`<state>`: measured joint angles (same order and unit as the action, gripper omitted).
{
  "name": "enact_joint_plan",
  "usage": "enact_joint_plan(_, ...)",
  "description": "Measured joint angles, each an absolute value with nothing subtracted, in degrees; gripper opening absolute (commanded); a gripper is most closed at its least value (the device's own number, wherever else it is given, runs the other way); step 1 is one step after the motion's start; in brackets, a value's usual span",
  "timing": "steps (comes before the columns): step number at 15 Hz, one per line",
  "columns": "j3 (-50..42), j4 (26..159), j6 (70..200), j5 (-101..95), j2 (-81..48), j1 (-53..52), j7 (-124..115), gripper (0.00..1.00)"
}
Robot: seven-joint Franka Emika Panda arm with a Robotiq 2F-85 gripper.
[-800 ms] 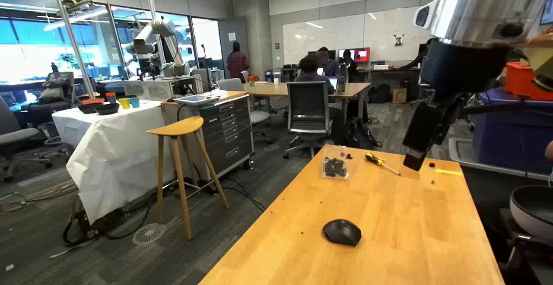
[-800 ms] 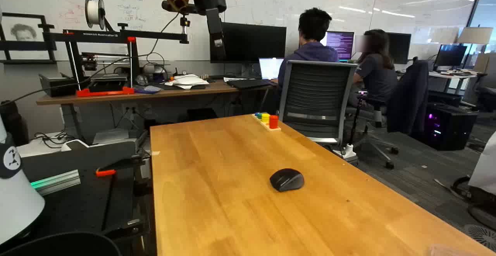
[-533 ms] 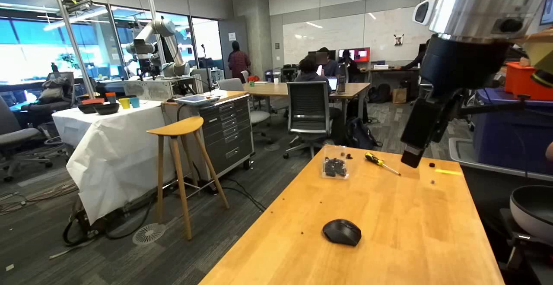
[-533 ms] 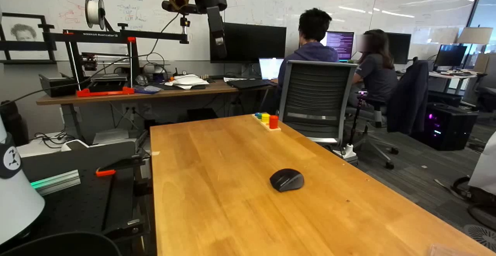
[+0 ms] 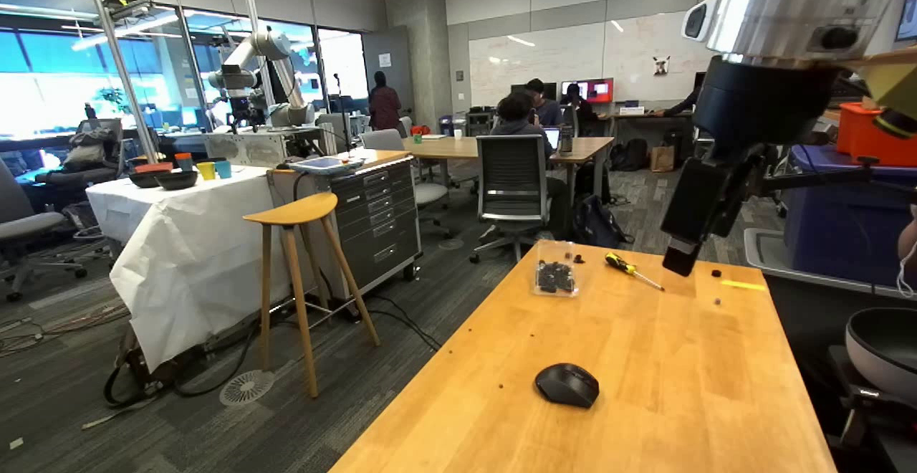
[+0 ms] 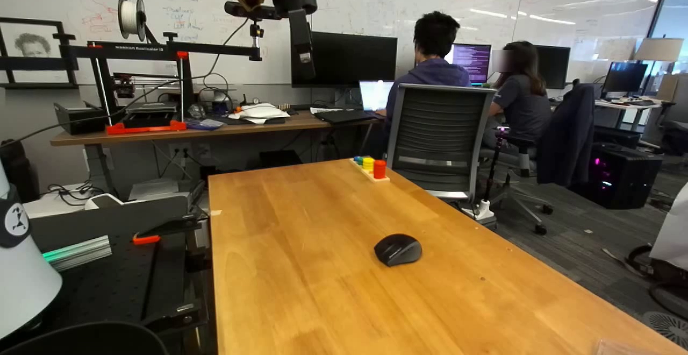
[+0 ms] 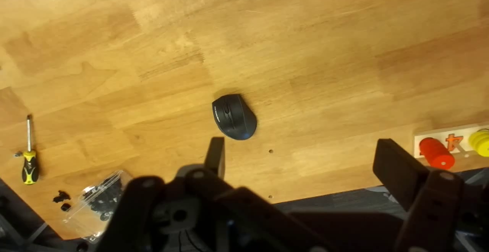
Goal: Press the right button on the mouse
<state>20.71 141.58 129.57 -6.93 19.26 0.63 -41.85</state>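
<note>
Wooden table (image 7: 328,46) bearing a black computer mouse (image 7: 235,117), which lies between the two ends, nearer one long edge. The gripper (image 7: 300,154) hangs above the surface, released, its fingers (image 7: 216,156) spread wide, well apart from the mouse. At the far left corner in an exterior view rests a clear bag (image 5: 551,249) of small dark parts (image 5: 555,277); near it, by the far edge, a yellow-and-black screwdriver (image 5: 632,270); toward the far right corner, a yellow strip (image 5: 743,284). At the opposite end, coloured rings (image 6: 368,164) on a wooden base (image 7: 443,134) occupy a corner, a chair (image 6: 438,134) near. In the wrist view, the gripper partly covers the bag.
</note>
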Motion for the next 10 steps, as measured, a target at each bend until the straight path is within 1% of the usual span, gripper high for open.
enact_joint_plan(10, 11.69, 128.91, 129.56, 0.69, 16.18, -0.43, -41.79, 1.0)
